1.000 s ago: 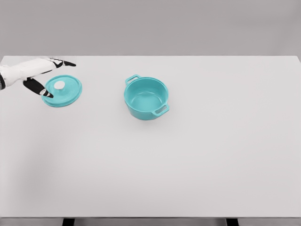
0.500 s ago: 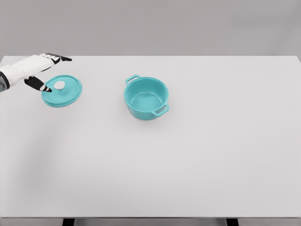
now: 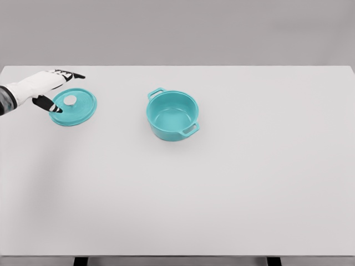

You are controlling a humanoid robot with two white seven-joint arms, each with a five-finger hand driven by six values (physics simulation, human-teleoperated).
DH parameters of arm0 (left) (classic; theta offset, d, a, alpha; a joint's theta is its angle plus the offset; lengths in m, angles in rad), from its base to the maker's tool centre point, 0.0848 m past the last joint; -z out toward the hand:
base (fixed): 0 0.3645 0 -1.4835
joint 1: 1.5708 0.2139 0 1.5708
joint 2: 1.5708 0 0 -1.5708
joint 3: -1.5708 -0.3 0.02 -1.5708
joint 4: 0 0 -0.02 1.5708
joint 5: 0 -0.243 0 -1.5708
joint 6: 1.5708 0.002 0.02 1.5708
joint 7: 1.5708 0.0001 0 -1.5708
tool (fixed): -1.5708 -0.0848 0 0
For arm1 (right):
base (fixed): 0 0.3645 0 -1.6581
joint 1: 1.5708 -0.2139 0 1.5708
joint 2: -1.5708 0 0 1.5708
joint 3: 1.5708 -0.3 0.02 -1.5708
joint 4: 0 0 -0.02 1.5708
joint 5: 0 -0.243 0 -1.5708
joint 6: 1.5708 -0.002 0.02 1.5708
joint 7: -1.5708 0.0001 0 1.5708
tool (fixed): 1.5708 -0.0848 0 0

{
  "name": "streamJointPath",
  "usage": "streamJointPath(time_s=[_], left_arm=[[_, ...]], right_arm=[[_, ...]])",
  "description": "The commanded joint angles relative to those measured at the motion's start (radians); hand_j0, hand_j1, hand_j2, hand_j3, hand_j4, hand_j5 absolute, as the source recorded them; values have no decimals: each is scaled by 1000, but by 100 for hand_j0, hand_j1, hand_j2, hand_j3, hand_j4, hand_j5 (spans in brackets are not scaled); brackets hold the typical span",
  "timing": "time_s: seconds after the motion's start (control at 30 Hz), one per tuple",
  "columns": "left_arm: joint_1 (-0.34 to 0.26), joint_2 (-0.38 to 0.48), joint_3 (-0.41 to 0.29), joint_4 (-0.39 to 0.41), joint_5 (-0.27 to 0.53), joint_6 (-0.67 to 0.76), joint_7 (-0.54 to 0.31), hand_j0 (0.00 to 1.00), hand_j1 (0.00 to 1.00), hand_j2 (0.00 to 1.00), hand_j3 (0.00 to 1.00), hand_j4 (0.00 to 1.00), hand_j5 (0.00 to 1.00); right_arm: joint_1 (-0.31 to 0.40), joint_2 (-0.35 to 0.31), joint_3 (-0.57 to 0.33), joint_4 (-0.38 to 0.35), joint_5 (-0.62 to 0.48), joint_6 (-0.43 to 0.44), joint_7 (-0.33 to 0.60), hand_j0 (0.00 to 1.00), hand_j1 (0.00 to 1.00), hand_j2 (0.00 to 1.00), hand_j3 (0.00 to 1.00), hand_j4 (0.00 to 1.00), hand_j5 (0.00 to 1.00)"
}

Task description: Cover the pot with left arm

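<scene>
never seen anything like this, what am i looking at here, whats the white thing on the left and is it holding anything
This is a simulator's render, seen from a camera on a humanoid robot's head, looking down at a white table. The white thing is the robot's left hand, a five-finger hand with dark fingertips, reaching in from the left edge. It holds nothing: its fingers are spread beside a teal lid with a white knob, which lies flat on the table. Further right stands an open teal pot with two handles. The right arm is out of view.

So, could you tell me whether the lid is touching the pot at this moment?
Apart. The head view shows the lid lying flat, with bare table between it and the open pot.
</scene>
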Motion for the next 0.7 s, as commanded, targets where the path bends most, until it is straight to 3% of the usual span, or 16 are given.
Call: streamJointPath(time_s=[0.0,0.17,0.67], left_arm=[[-2,-4,3,11,5,1,1,91,91,91,91,91,91],[-12,-28,-1,48,4,1,-1,91,91,91,91,91,91],[-14,-36,-6,54,5,1,-5,83,83,83,83,83,83]], right_arm=[[0,0,0,0,1,0,0,100,100,100,100,100,100],[0,0,0,0,1,0,0,100,100,100,100,100,100],[0,0,0,0,1,0,0,100,100,100,100,100,100]])
